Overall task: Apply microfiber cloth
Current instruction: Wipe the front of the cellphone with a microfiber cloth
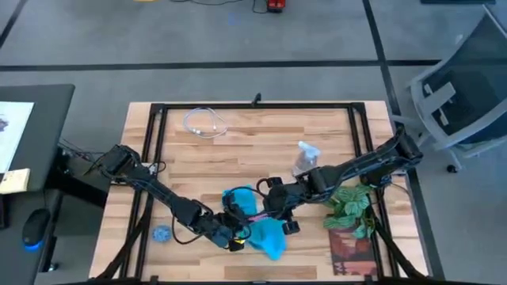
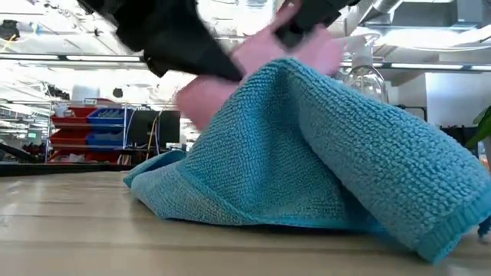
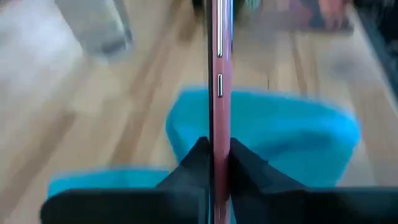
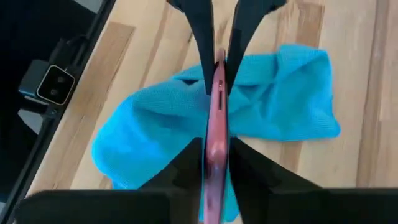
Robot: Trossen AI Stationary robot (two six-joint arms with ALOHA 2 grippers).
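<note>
- Holding tight, my left gripper has its two dark fingers closed on a thin flat phone with a pink edge.
- My right gripper pinches the same phone from the other end, and its fingers are closed on it too.
- In my right wrist view, my left gripper comes in from the far side, so the two grippers face each other with the phone between them.
- The phone stands on its thin edge, and I can see small side buttons on the pink edge.
- From above, both grippers meet near the front middle of the light wooden slat table, the left one just beside the right one.
- The bright sky-blue soft microfiber cloth lies bunched up on the table right under the phone and both grippers.
- From table height, the cloth rises in a big fold, and the pink phone shows blurry above it.
- I cannot tell if the phone touches the cloth.
- A clear plastic spray bottle stands near my right arm, farther back on the table.
- A green leafy plant sits by the right side of the table.
- A small round blue disc lies near the left front edge, well apart from the cloth.
- A thin white looped cable lies at the back left.
</note>
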